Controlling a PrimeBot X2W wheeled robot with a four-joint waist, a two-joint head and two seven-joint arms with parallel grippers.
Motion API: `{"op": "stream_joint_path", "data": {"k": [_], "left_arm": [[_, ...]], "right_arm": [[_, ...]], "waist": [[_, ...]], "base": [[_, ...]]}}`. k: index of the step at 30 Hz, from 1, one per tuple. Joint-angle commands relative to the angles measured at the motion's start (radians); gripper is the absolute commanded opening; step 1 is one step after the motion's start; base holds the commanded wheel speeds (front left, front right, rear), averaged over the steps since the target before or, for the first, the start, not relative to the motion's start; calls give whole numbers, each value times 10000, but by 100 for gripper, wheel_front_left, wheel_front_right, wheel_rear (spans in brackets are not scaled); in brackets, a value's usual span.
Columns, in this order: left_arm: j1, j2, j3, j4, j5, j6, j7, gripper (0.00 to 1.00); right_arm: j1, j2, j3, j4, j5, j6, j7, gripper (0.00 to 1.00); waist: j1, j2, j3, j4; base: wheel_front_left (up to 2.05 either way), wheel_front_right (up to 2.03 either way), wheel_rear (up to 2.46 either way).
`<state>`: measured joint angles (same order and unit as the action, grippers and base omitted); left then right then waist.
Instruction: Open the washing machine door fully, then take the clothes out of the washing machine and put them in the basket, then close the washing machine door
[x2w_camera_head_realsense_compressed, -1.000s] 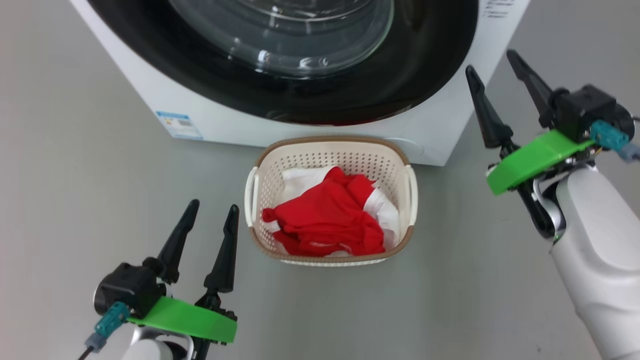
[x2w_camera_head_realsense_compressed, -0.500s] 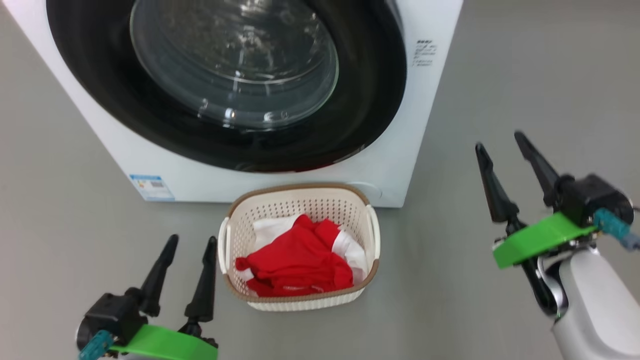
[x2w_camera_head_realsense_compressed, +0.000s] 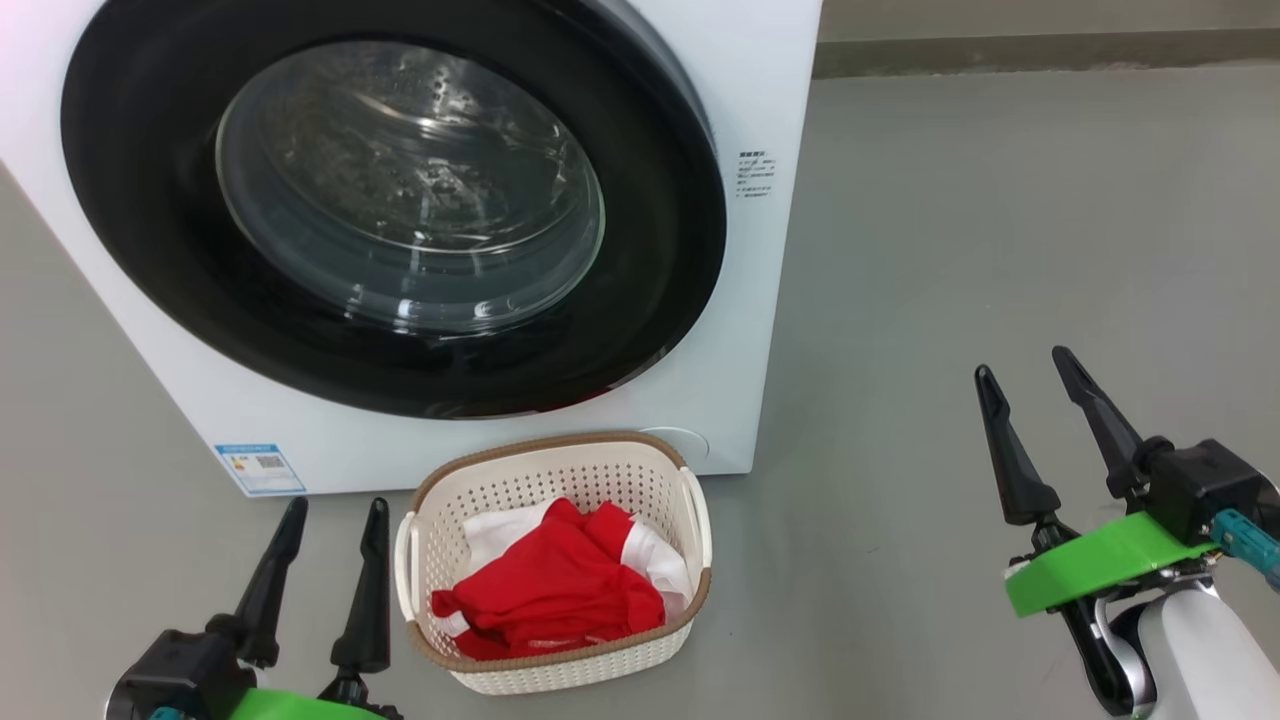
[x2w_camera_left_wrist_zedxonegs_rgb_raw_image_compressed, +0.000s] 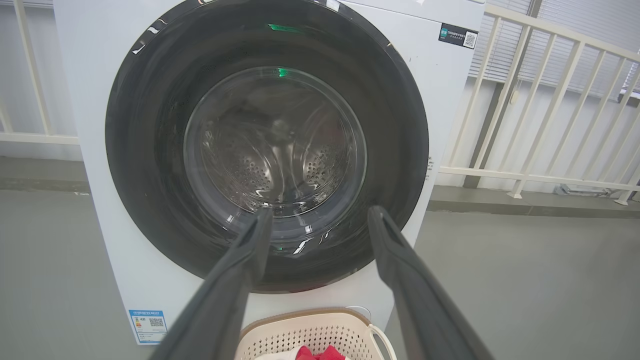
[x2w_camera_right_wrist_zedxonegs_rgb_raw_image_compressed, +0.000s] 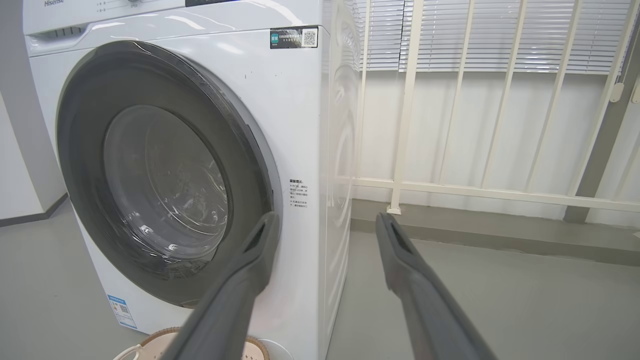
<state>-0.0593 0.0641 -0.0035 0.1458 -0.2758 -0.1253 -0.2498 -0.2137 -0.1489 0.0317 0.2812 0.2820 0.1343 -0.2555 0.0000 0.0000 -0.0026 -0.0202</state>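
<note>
Grey floor spreads under me, with a white railing behind the washing machine. The washing machine door lies shut against its front. Just before it sits the basket, holding the clothes, red bunched over white. My left gripper hovers beside the basket and my right gripper well apart, both spread wide and empty.

brand: Hisense | on: washing machine top panel | QR label: too small to read
</note>
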Motion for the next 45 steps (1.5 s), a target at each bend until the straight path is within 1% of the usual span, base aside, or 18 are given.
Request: {"op": "stream_joint_path", "data": {"k": [1,12,23,33,34,39,41,45], "left_arm": [[-88,69,363,-308,89,-54,-120,100],[252,112,482,-418,270,-54,-120,100],[575,122,569,-362,280,-54,-120,100],[604,118,436,-349,295,-54,-120,100],[823,-12,120,-70,203,4,9,0],[1111,-218,29,579,174,13,46,0],[1073,-217,63,607,-32,12,113,0],[1025,-214,104,608,-467,10,236,0]], "right_arm": [[2,-20,122,-383,-4,-36,-63,100],[1228,-187,-47,-1249,116,-36,-63,100],[1772,-128,-258,-1327,175,-36,-63,100],[1913,-214,-268,-1323,232,-36,-63,100],[1966,-23,-453,-1016,196,2,2,0],[2433,287,-424,-356,221,2,16,0],[2397,298,-445,-334,422,1,80,0],[2358,321,-486,-349,841,0,203,0]], "waist": [[0,0,-126,-116],[0,0,-578,-151],[0,0,-954,-225],[0,0,-958,-190],[0,0,-961,-195],[0,0,-961,-195],[1,0,-951,-192],[22,0,-932,-176]], "base": [[0,0,0],[0,0,0],[0,0,0],[0,0,0],[0,0,0],[0,0,0],[0,0,0],[0,0,0]]}}
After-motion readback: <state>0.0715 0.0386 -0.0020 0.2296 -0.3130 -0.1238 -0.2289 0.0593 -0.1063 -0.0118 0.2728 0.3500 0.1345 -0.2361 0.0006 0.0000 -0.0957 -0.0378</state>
